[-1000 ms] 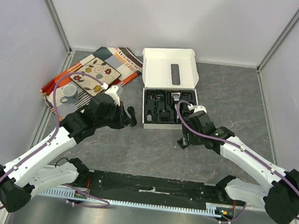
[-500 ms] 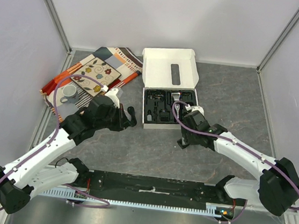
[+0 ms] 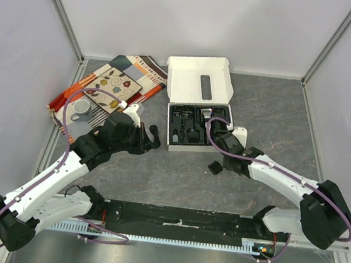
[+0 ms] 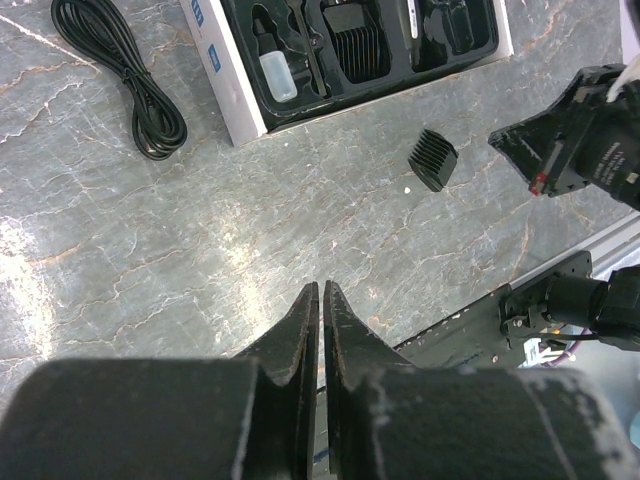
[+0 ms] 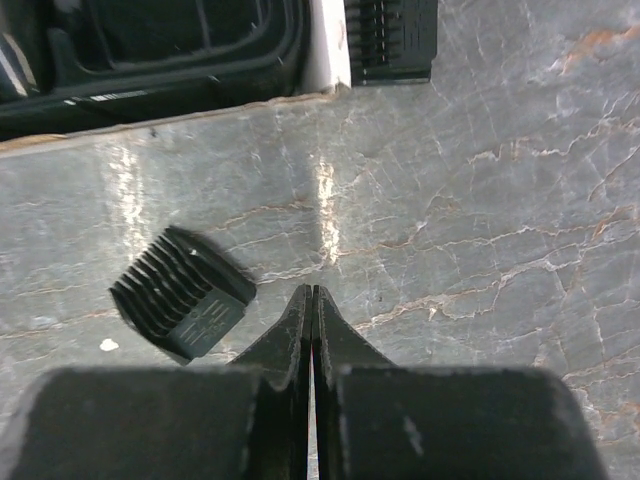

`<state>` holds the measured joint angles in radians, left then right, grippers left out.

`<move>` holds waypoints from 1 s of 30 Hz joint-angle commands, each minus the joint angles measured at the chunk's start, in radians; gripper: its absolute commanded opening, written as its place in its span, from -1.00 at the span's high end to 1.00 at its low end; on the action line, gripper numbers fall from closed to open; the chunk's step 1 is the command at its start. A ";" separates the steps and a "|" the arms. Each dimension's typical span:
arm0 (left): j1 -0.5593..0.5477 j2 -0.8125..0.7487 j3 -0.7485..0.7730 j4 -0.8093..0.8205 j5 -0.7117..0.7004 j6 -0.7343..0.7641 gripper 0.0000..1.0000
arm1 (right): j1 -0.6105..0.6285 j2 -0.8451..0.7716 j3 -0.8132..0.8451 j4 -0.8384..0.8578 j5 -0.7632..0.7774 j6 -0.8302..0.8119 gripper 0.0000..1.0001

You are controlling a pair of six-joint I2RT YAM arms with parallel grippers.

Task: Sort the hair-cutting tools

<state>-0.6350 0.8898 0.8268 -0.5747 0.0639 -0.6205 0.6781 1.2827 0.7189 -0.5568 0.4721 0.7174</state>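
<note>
A black comb attachment (image 3: pixel 214 168) (image 5: pixel 182 292) (image 4: pixel 434 159) lies loose on the grey table in front of the white box (image 3: pixel 194 148). The box's black tray holds another comb (image 4: pixel 355 50), a small clear bottle (image 4: pixel 275 75) and more dark tools. A second loose comb (image 5: pixel 395 40) lies by the box's edge. The coiled black cord (image 4: pixel 120 80) (image 3: pixel 155 135) rests left of the box. My right gripper (image 5: pixel 313 292) (image 3: pixel 226 157) is shut and empty, just right of the loose comb. My left gripper (image 4: pixel 321 286) (image 3: pixel 144 142) hangs shut and empty above bare table.
The box's white lid (image 3: pixel 197 77) stands open at the back. A patterned cloth (image 3: pixel 114 83) with a white cup (image 3: pixel 80 108) on it lies at the left. A black rail (image 3: pixel 178 217) runs along the near edge.
My right gripper has shut and moved down and a little to the right, and the comb it stood over now lies uncovered on the table. The left arm has barely moved.
</note>
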 commanded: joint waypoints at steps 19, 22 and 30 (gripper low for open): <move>0.001 -0.032 -0.040 0.016 0.013 0.008 0.81 | 0.003 0.145 -0.104 0.255 -0.015 -0.002 1.00; 0.001 -0.035 -0.048 0.016 0.011 0.004 0.81 | 0.015 0.152 -0.114 0.274 -0.056 -0.024 1.00; 0.001 -0.063 -0.060 0.015 0.010 0.001 0.81 | 0.086 0.187 -0.099 0.229 -0.112 -0.004 1.00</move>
<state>-0.6350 0.8577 0.7738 -0.5747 0.0635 -0.6205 0.7193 1.4281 0.6365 -0.2775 0.4683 0.6888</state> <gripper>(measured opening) 0.092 0.007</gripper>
